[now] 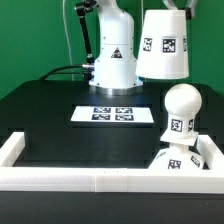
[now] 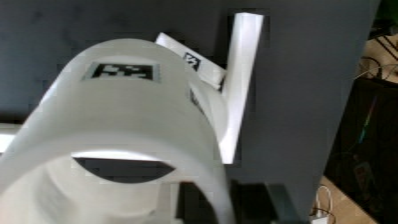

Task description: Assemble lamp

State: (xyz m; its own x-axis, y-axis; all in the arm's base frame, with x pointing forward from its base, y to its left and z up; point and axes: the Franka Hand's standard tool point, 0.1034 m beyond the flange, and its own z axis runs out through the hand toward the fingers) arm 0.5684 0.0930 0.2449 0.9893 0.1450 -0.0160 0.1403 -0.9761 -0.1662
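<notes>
The white truncated-cone shade (image 1: 163, 45) hangs in the air at the exterior view's upper right, above and behind the bulb. My gripper (image 2: 222, 205) is shut on its rim wall; in the wrist view the shade (image 2: 116, 130) fills most of the frame, and a dark finger (image 2: 267, 203) shows outside the wall. The ball-shaped bulb (image 1: 180, 108) stands upright on the square base (image 1: 178, 160) in the right corner of the white fence. The front wall hides part of the base.
The marker board (image 1: 112, 114) lies on the black table mid-scene. The robot's white pedestal (image 1: 113, 55) stands behind it. A white fence (image 1: 60, 178) runs along the front and sides; one wall (image 2: 240, 80) shows in the wrist view.
</notes>
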